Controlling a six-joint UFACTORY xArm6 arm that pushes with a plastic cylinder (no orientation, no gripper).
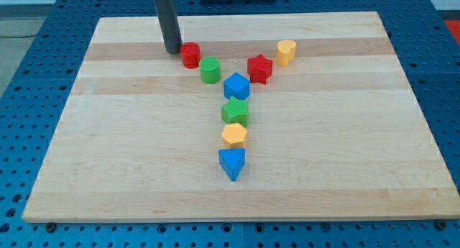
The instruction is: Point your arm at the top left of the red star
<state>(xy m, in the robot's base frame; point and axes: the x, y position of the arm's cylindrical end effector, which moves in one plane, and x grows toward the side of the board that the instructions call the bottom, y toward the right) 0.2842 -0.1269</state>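
The red star [259, 68] lies on the wooden board [129, 147] right of centre near the view's top, between the yellow heart [286, 52] and the blue cube [236, 86]. My tip [172, 51] rests on the board far to the star's left, just left of the red cylinder [190, 55] and almost touching it. The rod rises straight out of the view's top.
A green cylinder [210, 70] sits right of the red cylinder. Below the blue cube run a green star [235, 112], a yellow hexagon [234, 135] and a blue triangular block [231, 163] in a column. The blocks form a Y shape.
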